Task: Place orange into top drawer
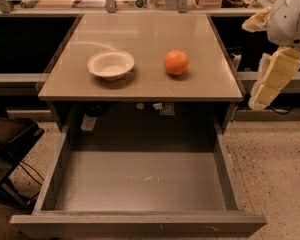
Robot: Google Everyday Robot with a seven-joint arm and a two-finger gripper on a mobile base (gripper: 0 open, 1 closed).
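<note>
The orange (176, 62) sits on the tan tabletop (145, 34), right of centre. The top drawer (140, 181) is pulled wide open below the tabletop's front edge, its flat grey floor bare. My gripper (264, 91) hangs at the right edge of the view, beside the table's right side and level with its front corner. It is well to the right of the orange, touches nothing and holds nothing that I can see.
A shallow white bowl (110, 64) stands on the tabletop left of the orange. Dark shelving runs behind the table on both sides. A dark object with cables (10, 139) sits on a small black stand at the left.
</note>
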